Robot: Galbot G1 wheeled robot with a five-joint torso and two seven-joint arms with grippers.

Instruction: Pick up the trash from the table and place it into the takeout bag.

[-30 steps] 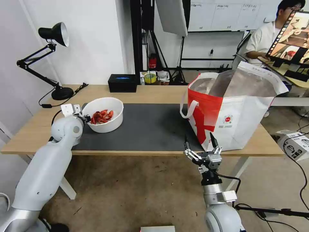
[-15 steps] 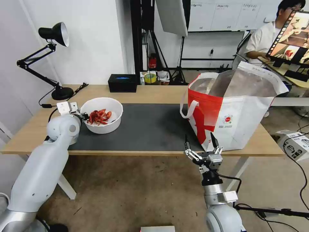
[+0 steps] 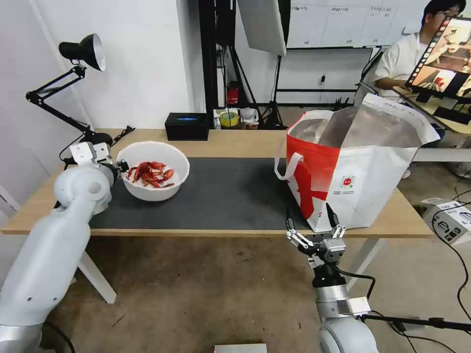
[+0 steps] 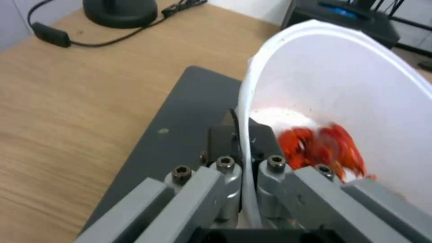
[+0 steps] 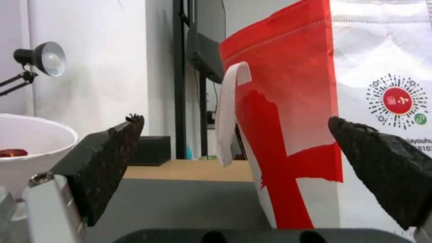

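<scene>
The trash in view is a white bowl holding red crayfish shells, at the left end of the dark mat on the table. My left gripper is shut on the bowl's near-left rim; in the left wrist view the thin rim of the bowl runs between the left gripper jaws, and the bowl is tipped. The takeout bag stands open at the table's right end. My right gripper hangs open just in front of the table's front edge, before the bag.
A black desk lamp with its cable stands at the far left corner. A black rectangular box sits at the back edge. A cardboard box lies on the floor at the right.
My left arm has drawn back to the left with the bowl, which now sits a little higher and tipped. My right gripper has moved slightly to the right.
</scene>
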